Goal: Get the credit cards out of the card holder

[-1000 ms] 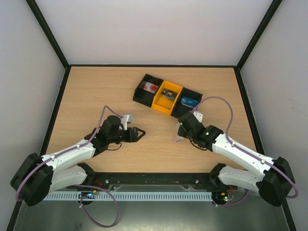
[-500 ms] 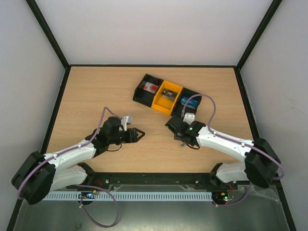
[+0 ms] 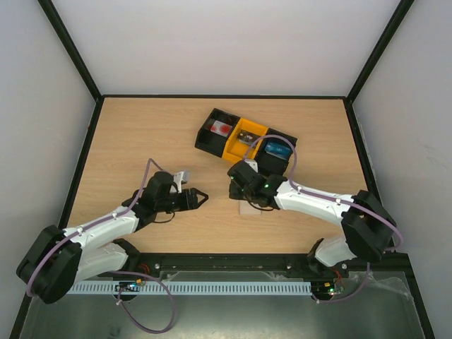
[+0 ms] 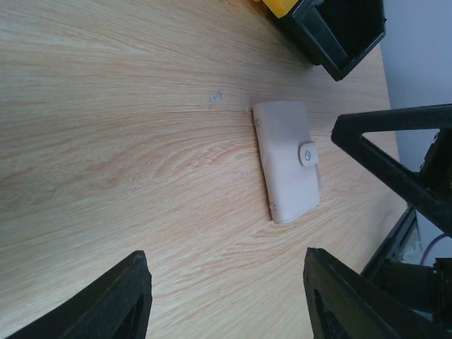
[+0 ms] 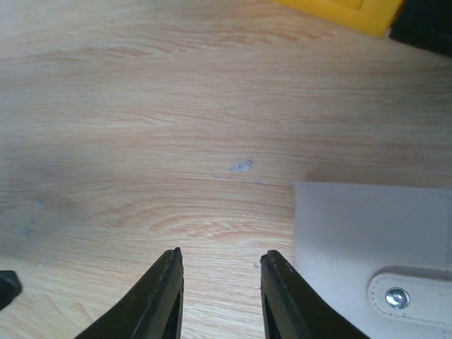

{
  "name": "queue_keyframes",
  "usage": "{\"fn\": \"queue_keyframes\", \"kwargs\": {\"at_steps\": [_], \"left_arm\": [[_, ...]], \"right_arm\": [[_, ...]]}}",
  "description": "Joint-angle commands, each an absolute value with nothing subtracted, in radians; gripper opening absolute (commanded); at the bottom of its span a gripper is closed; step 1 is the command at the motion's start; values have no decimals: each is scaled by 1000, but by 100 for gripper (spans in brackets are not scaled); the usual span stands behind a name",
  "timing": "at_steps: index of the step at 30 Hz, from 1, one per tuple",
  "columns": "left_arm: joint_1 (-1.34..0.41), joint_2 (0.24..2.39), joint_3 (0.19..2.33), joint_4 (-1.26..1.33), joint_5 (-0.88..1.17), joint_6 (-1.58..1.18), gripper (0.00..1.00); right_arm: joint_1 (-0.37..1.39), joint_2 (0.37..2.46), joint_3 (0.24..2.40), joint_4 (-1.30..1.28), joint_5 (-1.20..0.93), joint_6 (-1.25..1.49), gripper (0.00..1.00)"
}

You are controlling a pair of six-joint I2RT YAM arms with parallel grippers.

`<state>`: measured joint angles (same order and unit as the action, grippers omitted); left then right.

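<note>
The card holder lies flat on the wooden table, pale and closed, with its snap tab folded over the front. The right gripper hangs just beside the holder's edge, jaws narrowly parted and empty. The left gripper is further off to the holder's left, spread wide and also empty. Just beyond the holder stands a black-and-yellow tray.

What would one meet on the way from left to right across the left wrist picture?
left gripper's finger at the lower left → card holder → right gripper's finger
</note>
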<state>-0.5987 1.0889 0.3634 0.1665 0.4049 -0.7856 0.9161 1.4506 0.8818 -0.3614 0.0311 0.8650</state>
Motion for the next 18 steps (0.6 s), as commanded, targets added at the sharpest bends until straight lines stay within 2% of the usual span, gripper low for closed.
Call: {"fn": "queue_keyframes", "kwargs": {"at_steps": [1,7,18], "left_arm": [[-596,1076,363,146,455,-726,63],[-599,1076,385,111,483,-693,67],[-603,999,382,30,461,-658,70]], "right_arm": [[913,1376,852,-306,59,819,32],[842,1343,759,-358,124,802,35],[747,1357,604,-209,48,780,38]]}}
